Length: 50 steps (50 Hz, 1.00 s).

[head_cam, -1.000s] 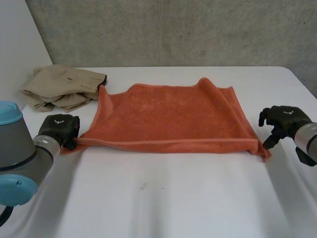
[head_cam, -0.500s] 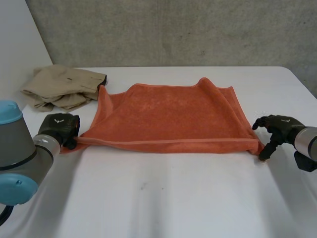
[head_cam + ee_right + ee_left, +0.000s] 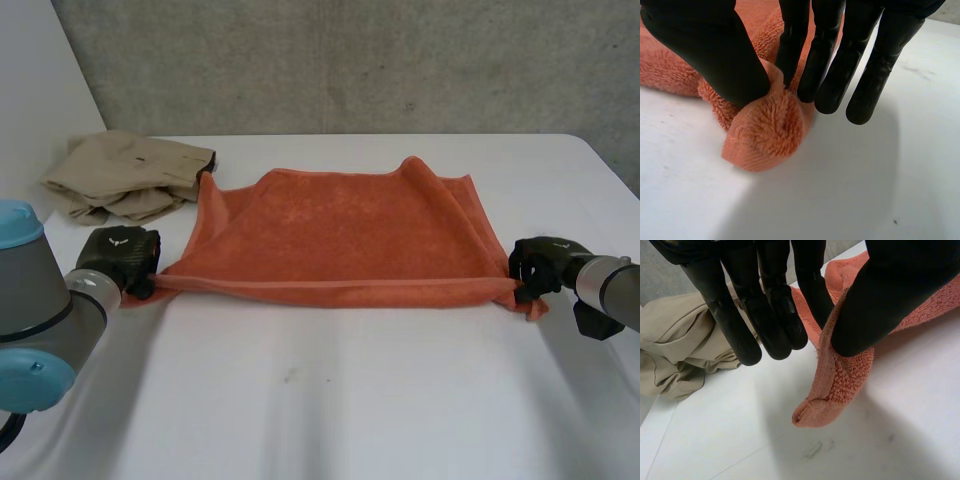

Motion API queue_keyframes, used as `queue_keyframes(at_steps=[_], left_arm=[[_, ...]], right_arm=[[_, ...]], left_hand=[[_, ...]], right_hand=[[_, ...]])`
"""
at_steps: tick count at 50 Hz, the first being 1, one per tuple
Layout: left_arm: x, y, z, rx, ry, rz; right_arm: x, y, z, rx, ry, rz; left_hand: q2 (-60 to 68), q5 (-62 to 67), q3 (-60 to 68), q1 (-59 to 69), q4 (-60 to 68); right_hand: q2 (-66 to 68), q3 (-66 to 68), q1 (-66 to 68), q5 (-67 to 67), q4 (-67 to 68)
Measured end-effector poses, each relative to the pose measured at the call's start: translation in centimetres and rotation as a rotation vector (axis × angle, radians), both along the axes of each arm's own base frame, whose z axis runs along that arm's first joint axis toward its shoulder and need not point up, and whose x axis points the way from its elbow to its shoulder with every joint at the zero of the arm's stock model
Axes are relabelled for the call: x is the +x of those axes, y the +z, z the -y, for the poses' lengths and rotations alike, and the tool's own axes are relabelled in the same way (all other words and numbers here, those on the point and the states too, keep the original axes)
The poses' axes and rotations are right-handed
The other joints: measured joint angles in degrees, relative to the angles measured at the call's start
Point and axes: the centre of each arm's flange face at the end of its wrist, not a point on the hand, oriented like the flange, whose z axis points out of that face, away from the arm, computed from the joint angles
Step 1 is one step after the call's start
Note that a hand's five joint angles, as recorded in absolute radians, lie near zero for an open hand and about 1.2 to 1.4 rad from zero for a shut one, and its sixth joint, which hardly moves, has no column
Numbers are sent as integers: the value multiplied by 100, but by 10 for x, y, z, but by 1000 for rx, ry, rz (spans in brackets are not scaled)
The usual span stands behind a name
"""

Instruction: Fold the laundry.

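An orange terry-cloth towel (image 3: pixel 340 235) lies spread on the white counter (image 3: pixel 330 400), with its far edge rumpled and its near edge running between the 2 hands. The black left hand (image 3: pixel 120 258) is at the towel's near left corner. The black right hand (image 3: pixel 540 265) is at its near right corner.

In the left wrist view the thumb presses the corner against the fingers (image 3: pixel 812 285), so this hand is clamped on the towel. The tip of the corner droops past the thumb onto the counter. In the right wrist view the thumb and the nearest finger pinch the bunched corner, and the other fingers (image 3: pixel 877 65) are straight beside it, off the cloth.

A crumpled beige garment (image 3: pixel 125 175) lies at the counter's far left, just beside the towel's far left corner. In the left wrist view it sits beyond that hand's fingertips. The head view takes in the whole spread towel, while the wrist views bring out the pinch at each corner.
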Motion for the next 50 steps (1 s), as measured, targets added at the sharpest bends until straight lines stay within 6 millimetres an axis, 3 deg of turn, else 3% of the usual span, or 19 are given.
queue_keyframes(at_steps=[4,9,12,13,15,16,22,27,31,37,44,50], left_arm=[[0,4,-2,-7,-4,5],[-1,20,-10,-38,-19,29],[-1,25,-14,-49,-26,44],[1,34,-22,-72,-40,88],[1,38,-26,-80,-47,114],[4,45,-36,-98,-68,188],[12,50,-74,-89,-151,436],[15,41,-101,-38,-227,576],[15,37,-110,-23,-263,617],[0,32,-99,-80,-294,603],[-22,29,-72,-148,-290,521],[-32,40,-53,-193,-265,445]], right_arm=[[-1,14,-5,-9,20,5],[-1,54,-22,-84,123,-38],[-2,63,-28,-104,156,-61],[-5,81,-44,-136,230,-140],[-7,85,-50,-140,255,-173],[-14,95,-65,-138,317,-271],[-34,103,-106,-44,459,-526],[-44,99,-123,23,509,-621],[-47,94,-128,46,518,-638],[-38,83,-123,18,487,-599],[-12,78,-111,-68,387,-445],[0,76,-108,-85,292,-289]], left_hand=[[0,0,0,0,0],[0,0,0,0,1],[0,0,0,0,1],[0,0,0,0,2],[0,0,0,0,2],[0,0,0,0,2],[0,0,1,0,3],[2,0,1,0,3],[2,0,1,0,3],[4,0,1,0,5],[5,0,2,0,5],[5,0,2,0,5]], right_hand=[[0,-1,121,50,1],[0,-1,275,63,2],[0,-1,275,63,2],[0,-1,275,64,3],[0,-1,275,64,3],[0,-1,275,64,4],[0,0,327,63,5],[0,0,327,64,5],[0,-1,327,65,5],[0,0,327,65,5],[-3418,-3530,-2583,-3287,-3521],[-4238,-4356,-3276,-4203,-4400]])
